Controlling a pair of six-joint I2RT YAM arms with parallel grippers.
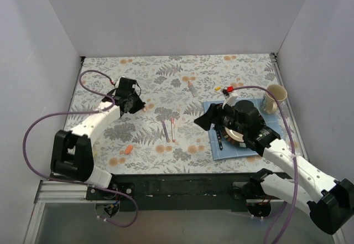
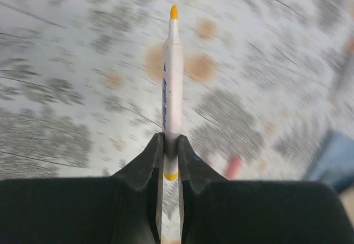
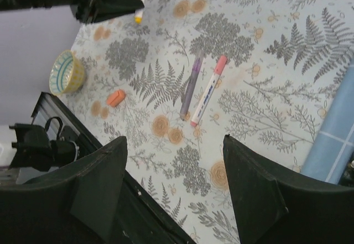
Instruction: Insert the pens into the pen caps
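My left gripper (image 1: 131,103) is shut on a whitish pen (image 2: 172,83) with an orange-yellow tip, held clear of the table; the left wrist view is blurred. A dark purple pen (image 1: 165,129) and a whitish pen with pink ends (image 1: 172,129) lie side by side at the table's middle, and both show in the right wrist view (image 3: 189,88) (image 3: 209,91). An orange cap (image 1: 128,150) lies near the front left, also in the right wrist view (image 3: 115,97). A small pinkish tube (image 1: 191,87) lies farther back. My right gripper (image 3: 175,144) is open and empty, right of the two pens.
A blue cloth (image 1: 213,108) at the right carries a plate and dark cutlery (image 1: 220,141) under my right arm. A cream mug (image 1: 275,97) stands at the right edge. A small patterned bowl (image 3: 66,72) sits by the table's left edge.
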